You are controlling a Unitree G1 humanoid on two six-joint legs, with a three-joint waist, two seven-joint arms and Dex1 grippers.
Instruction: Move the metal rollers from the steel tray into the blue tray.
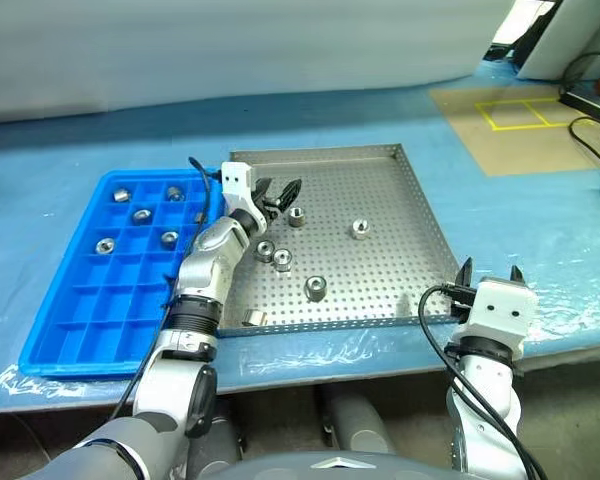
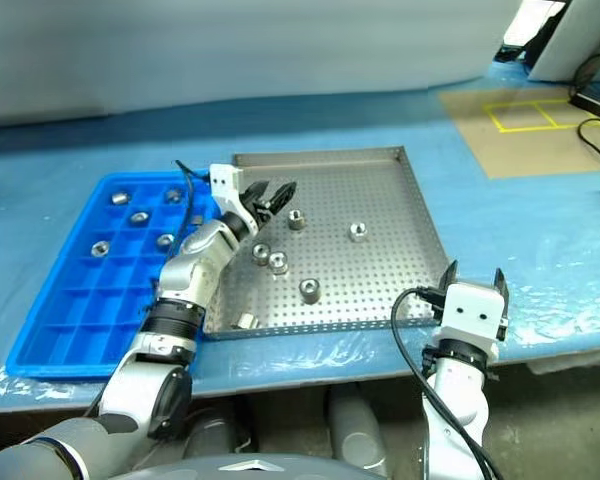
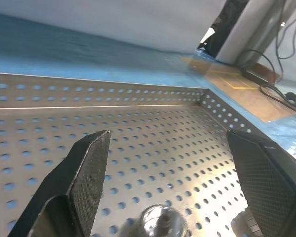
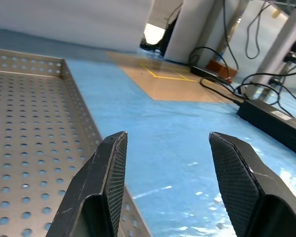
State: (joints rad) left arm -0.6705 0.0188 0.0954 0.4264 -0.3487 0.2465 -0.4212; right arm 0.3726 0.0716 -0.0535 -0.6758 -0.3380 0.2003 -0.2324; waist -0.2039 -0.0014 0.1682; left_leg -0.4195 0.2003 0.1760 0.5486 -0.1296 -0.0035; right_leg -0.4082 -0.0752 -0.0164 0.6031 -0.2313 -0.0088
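Metal rollers (image 1: 315, 288) under open L end effector (image 1: 279, 194)

Both arms are silver-grey metal built of rounded segments, with black ribbed rings at the joints. Each wrist ends in a white boxy block carrying two black fingers. The left gripper (image 1: 277, 192) and right gripper (image 1: 490, 270) have tapered fingers (image 4: 108, 182) with a fine cross-hatched inner pad. A thin black cable loops along each forearm.

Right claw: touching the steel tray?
Apart. The right wrist view shows the right claw open over blue table cover, with the steel tray rim off to one side and nothing between its fingers.
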